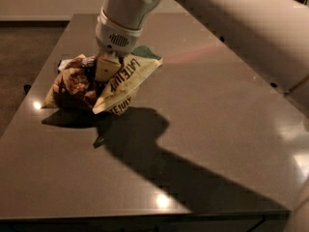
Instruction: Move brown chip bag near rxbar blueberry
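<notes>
The brown chip bag (118,86), cream and dark brown with "LATE JULY" lettering, is crumpled at the left middle of the dark table (217,129). My gripper (107,69) comes down from above and is shut on the bag's middle, holding it tilted with its right end raised. The rxbar blueberry is almost hidden behind the bag's far left corner. Only a pale edge of the bar (63,63) shows there, right beside the bag.
A dark green object (145,52) lies just behind the bag's right end. My white arm (231,28) crosses the upper right of the view and casts a large shadow (159,163) over the table's middle. The table's left edge (29,110) is close to the bag.
</notes>
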`<act>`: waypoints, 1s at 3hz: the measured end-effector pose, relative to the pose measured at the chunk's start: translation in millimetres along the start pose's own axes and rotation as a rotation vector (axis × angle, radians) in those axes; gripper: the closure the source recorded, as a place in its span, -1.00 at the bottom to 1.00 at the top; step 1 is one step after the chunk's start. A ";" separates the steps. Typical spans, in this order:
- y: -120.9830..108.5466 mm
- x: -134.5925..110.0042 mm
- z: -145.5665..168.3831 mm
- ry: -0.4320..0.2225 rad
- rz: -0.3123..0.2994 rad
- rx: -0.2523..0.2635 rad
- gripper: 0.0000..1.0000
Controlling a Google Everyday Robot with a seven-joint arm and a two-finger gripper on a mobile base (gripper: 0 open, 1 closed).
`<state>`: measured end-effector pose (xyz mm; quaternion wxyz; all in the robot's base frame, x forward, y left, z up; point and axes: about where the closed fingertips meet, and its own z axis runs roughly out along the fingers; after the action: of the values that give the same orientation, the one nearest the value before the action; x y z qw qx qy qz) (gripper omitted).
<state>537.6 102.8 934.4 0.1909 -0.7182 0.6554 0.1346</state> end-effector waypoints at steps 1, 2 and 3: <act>-32.7 -7.7 4.6 -0.009 0.022 0.014 1.00; -58.0 -12.4 9.9 0.004 0.054 0.055 0.68; -78.8 -4.8 11.1 0.026 0.091 0.116 0.05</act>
<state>615.9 117.4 934.4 0.2175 -0.6770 0.6966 0.0956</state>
